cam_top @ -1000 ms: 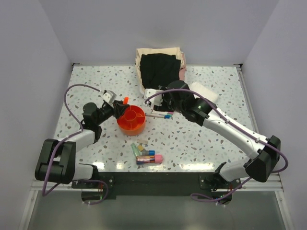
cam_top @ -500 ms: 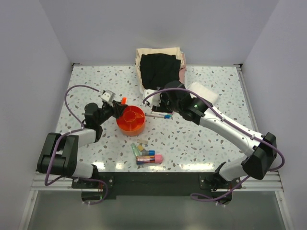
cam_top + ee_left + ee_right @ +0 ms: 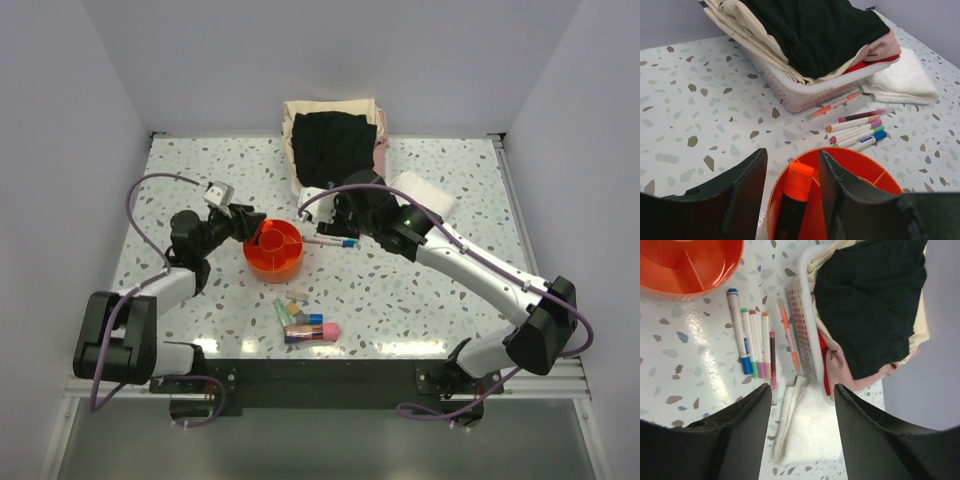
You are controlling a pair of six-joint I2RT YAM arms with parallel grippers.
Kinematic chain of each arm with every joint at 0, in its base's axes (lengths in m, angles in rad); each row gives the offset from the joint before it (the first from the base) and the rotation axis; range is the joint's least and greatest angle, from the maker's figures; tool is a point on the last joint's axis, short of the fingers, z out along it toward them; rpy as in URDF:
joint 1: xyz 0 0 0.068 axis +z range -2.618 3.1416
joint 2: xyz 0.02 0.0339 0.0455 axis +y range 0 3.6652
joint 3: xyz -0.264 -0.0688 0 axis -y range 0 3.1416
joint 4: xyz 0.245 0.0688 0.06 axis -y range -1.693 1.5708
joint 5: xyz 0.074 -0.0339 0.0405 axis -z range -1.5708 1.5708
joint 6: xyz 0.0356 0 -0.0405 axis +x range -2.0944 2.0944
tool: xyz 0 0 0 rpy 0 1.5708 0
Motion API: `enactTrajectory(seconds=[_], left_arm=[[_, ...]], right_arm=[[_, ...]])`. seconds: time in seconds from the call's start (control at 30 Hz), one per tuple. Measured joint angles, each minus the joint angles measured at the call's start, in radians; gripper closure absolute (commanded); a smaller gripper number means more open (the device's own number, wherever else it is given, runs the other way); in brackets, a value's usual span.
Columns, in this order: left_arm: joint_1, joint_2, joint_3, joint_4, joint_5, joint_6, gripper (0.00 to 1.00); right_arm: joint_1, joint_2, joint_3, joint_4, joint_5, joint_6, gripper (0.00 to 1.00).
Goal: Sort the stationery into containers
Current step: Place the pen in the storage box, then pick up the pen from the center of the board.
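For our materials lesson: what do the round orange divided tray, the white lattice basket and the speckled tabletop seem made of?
The round orange divided tray: likely moulded plastic, smooth, slightly glossy, thin even walls. The white lattice basket: probably plastic too, from its regular perforated wall. The speckled tabletop: terrazzo-look, shiny with reflections; stone or laminate cannot be told.

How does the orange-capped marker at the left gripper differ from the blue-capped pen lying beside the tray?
The orange-capped marker has a black body; the blue-capped pen has a white one. The marker stands steeply inside the orange tray, between the fingers of the left gripper; the pen lies flat on the table, outside the tray, in a row of pens. Both are capped.
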Motion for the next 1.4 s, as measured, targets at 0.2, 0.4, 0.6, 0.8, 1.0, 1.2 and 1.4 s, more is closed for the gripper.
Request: enactTrajectory(seconds=[0.2, 0.4, 0.6, 0.8, 1.0, 1.2, 1.4], left_arm=[[0.001, -0.185, 0.097, -0.169, -0.021, 0.008, 0.33], [0.002, -0.311, 0.298, -0.418, -0.101, 0.059, 0.3], [0.002, -0.415, 0.35, -0.565, -0.111, 0.147, 0.26], [0.004, -0.32, 0.562, -0.816, 0.03, 0.312, 0.27], [-0.029, -0.016, 0.997, -1.246, 0.206, 0.645, 0.37], [-0.228, 0.371, 1.404, -1.669, 0.12, 0.981, 0.44], [-0.415, 0.61, 1.48, -1.851, 0.011, 1.106, 0.46]], right_arm=[[-0.032, 0.017, 0.006, -0.098, -0.079, 0.159, 0.52], [-0.127, 0.143, -0.007, -0.137, -0.219, 0.28, 0.61], [-0.197, 0.304, 0.019, -0.163, -0.343, 0.271, 0.67], [-0.225, 0.433, 0.06, -0.167, -0.396, 0.223, 0.69], [-0.291, 0.451, 0.082, -0.147, -0.448, 0.28, 0.69], [-0.583, 0.332, 0.139, -0.065, -0.534, 0.537, 0.6], [-0.763, 0.108, 0.175, -0.034, -0.562, 0.666, 0.47]])
